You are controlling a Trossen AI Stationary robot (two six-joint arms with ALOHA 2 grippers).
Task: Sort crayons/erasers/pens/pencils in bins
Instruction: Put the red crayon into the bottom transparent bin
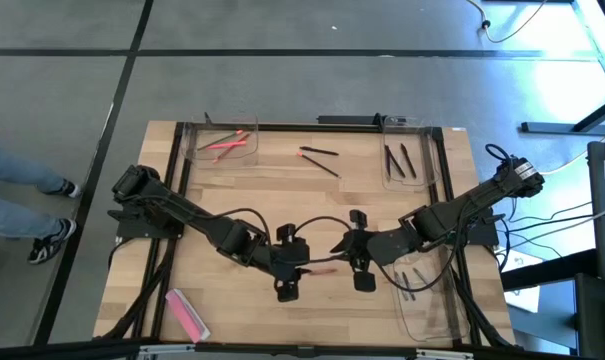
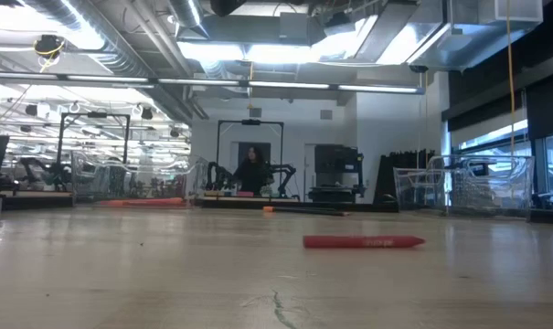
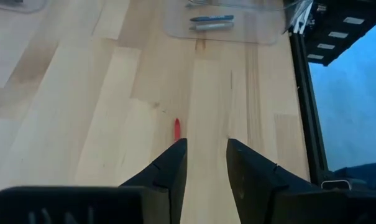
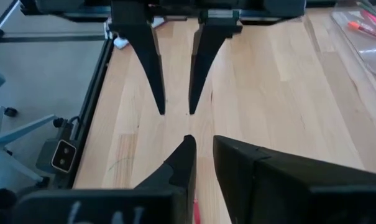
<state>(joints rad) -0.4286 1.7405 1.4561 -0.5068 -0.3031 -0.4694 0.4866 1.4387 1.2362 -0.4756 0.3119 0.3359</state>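
A red crayon [image 1: 322, 268] lies flat on the table near its middle front. It also shows in the low view [image 2: 363, 242], and its tip shows in the left wrist view [image 3: 177, 129]. My left gripper [image 1: 307, 268] is open and empty, raised just to the crayon's left, fingers pointing right [image 3: 206, 146]. My right gripper [image 1: 340, 262] is narrowly open and empty, raised just to the crayon's right, facing the left one [image 4: 203, 146]. Neither gripper shows in the low view. The left gripper's fingers also show in the right wrist view [image 4: 175, 112].
The clear bin at the far left [image 1: 222, 145] holds crayons. The far right bin [image 1: 407, 155] holds black pens. The near right bin [image 1: 427, 290] holds pencils [image 3: 211, 22]. An orange-tipped black stick [image 1: 318, 152] and another black stick lie at the far middle. A pink flat bar [image 1: 187, 312] lies near left.
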